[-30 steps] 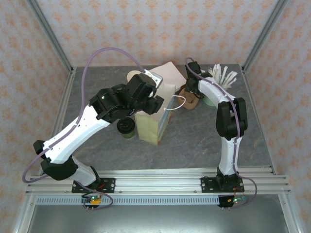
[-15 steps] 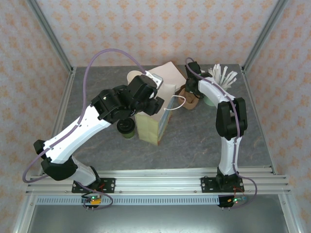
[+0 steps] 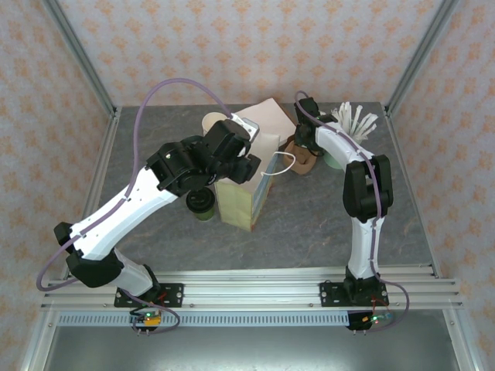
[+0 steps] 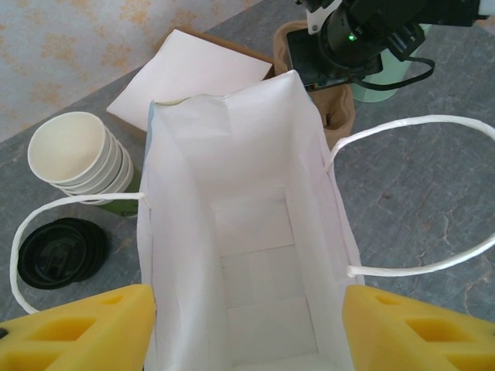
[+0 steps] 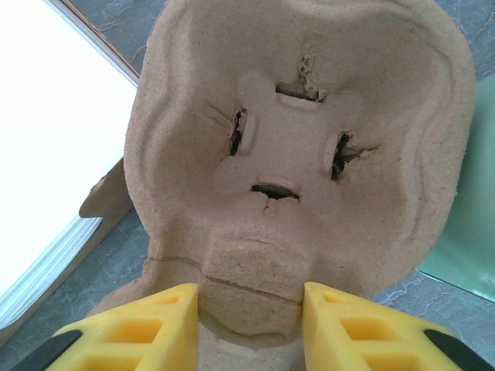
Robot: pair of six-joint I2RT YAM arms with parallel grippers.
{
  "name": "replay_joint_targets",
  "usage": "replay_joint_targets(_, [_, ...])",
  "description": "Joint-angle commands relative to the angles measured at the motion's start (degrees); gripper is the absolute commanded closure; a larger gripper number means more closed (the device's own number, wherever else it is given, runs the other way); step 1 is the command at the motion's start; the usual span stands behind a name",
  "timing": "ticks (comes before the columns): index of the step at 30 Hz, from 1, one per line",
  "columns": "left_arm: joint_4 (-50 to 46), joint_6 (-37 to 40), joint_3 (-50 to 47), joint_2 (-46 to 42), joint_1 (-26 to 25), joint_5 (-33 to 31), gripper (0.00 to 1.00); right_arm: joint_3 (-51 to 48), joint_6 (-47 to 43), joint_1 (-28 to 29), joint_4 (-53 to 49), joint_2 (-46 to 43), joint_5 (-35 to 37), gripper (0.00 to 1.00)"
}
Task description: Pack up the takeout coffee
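From the top camera, packing has barely begun. A stack of loose black lids stands on the table, to the left of the paper bag (image 3: 238,202), with nothing gripping it. My left gripper (image 3: 236,158) hangs over the bag's mouth. My right gripper (image 3: 303,148) is down at the pulp cup carrier (image 3: 303,161), beyond the bag's far right corner.

The left wrist camera looks straight into the bag, and its floor is bare: no cup and no carrier inside. My left fingers (image 4: 85,328) are spread wide, one by each long wall of the mouth. I cannot tell whether they squeeze the paper. A stack of lidless cups (image 4: 73,154) and some loose black lids (image 4: 58,251) sit to the left.

On the right wrist camera, the carrier's moulded socket is empty. My right fingers (image 5: 139,328) flank its near lip, very close on both sides. I cannot tell if they have it pinched.

I judge that seating the coffee and loading the bag both remain.
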Motion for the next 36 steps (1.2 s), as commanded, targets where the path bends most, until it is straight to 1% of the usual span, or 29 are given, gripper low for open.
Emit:
replay_joint_targets(1, [0.94, 0.65, -0.54, -2.1, 0.62, -1.34, 0.34, 2.2, 0.35, -0.35, -1.46, 0.15, 0.45, 0.65])
replay_joint_targets(15, [1.69, 0.53, -1.92, -2.87, 1.4, -0.85, 0.34, 1.41, -0.01, -0.25, -2.01, -3.6, -0.34, 0.66])
replay_joint_targets(25, [1.8, 0.45, -2.23, -3.07, 1.9, -0.66, 0.34, 1.11, -0.35, -0.26, -2.29, -4.16, -0.49, 0.66])
replay_joint_targets(33, [2.0, 0.57, -2.4, -2.94, 1.95, -0.23, 0.34, 1.9, -0.79, -0.34, -3.27, -2.31, 0.62, 0.56])
replay_joint_targets(36, [1.86, 0.53, -2.56, -2.98, 1.94, -0.22, 0.34, 2.29, -0.76, -0.36, -3.22, -1.4, 0.54, 0.54])
